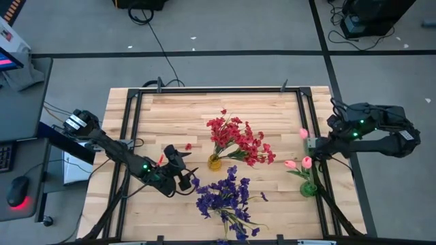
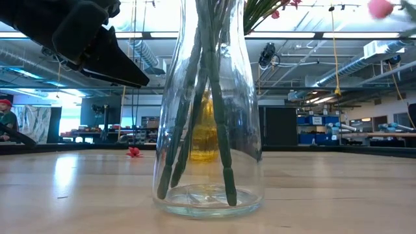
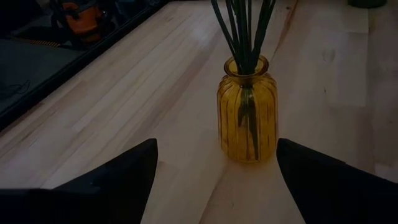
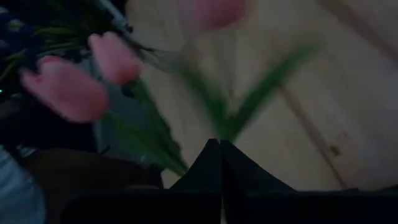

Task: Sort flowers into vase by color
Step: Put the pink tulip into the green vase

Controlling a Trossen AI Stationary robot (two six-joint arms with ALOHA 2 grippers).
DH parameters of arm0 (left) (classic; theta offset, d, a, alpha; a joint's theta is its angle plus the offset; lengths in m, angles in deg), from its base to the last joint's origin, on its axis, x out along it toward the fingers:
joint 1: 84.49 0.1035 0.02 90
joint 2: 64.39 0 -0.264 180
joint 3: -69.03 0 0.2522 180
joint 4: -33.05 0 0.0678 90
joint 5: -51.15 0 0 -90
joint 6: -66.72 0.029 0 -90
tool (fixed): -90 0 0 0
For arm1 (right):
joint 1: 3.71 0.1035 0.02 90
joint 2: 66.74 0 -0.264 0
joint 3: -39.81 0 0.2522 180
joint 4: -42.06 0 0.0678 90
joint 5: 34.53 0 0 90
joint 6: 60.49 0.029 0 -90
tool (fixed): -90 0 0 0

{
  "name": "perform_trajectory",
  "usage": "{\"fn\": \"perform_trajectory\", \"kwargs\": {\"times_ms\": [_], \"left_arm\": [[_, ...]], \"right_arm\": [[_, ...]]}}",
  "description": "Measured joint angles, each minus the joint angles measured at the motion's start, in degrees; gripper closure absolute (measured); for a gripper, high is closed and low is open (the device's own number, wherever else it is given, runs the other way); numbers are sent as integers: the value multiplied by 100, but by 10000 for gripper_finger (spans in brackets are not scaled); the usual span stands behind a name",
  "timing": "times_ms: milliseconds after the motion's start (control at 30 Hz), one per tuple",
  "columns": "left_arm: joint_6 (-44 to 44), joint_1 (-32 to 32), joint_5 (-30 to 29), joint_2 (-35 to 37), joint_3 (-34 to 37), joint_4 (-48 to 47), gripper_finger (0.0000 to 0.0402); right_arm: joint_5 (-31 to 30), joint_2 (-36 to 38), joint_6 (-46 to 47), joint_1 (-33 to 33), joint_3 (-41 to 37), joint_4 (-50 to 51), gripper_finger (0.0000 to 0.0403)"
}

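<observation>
A yellow vase (image 1: 214,162) (image 3: 247,112) holds the red flowers (image 1: 238,139). The purple flowers (image 1: 225,197) stand in a clear glass vase (image 2: 208,130) near the front edge. A green vase (image 1: 310,189) at the right holds two pink tulips (image 1: 298,163) (image 4: 68,87). My left gripper (image 1: 184,173) (image 3: 214,149) is open, slanting down toward the table and facing the yellow vase, with nothing between its fingers. My right gripper (image 1: 311,144) (image 4: 221,144) hangs above the green vase, shut on a third pink tulip (image 1: 303,133) (image 4: 211,9). My right gripper pinches the tulip's thin green stem (image 4: 219,127) between its two shut fingertips, just below where a leaf (image 4: 280,68) branches off. The stem runs on past the fingertips to the pink bud. The tulip is lifted above the table; the fingers hide its lower stem.
A loose red bloom (image 1: 189,146) (image 2: 133,153) lies on the table between the left arm and the yellow vase. A black frame (image 1: 218,90) borders the wooden tabletop. Bare wood lies along the far side and in the middle right.
</observation>
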Motion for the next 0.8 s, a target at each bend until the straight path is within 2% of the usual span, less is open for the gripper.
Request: {"fn": "perform_trajectory", "kwargs": {"times_ms": [267,367,633,800], "left_arm": [[-2,0,0,0,0,-4,67],[-2,0,0,0,0,-4,67],[-4,0,0,0,-2,-9,67],[-4,1,0,0,0,-14,67]], "right_arm": [[106,2,133,2,0,-82,392],[-46,1,207,1,0,-220,364],[-670,-4,477,-4,0,-696,255],[-740,-54,497,-4,0,-693,238]]}}
